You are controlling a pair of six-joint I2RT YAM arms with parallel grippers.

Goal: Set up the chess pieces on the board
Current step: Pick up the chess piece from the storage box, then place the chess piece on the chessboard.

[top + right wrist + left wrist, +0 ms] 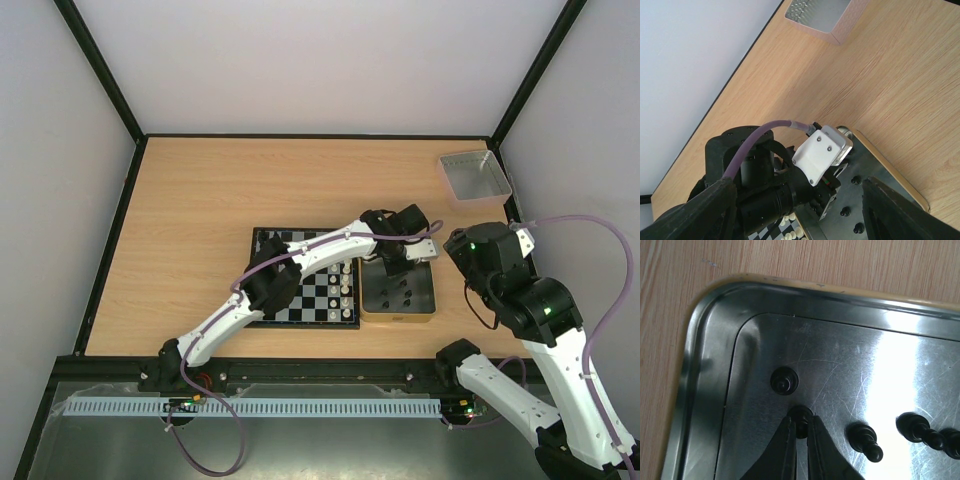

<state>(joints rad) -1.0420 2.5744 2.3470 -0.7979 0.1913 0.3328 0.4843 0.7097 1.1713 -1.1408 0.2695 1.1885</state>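
Chess pieces (345, 290) only partly set out, by the look of it. Pinched between the closed fingers of the left tool (800, 424): one small black piece (801, 415), low inside the gold-rimmed tin (695, 355), near a corner. Just beside it, another black piece (784, 380) standing upright; further along, more black ones (865, 441) also upright. Right beside the tin, the board (310, 300), with cream pieces lined up along the edge nearest the tin. No black pieces made out on the board, though part of it hidden under the left arm. Right tool (797, 200) spread wide, gripping nothing, held off to the right of the tin above the surface (200, 200). In the far corner, a grey tray (475, 178). Judged from this: cream side largely placed, only a few black pieces left to do, beginning with the one now gripped
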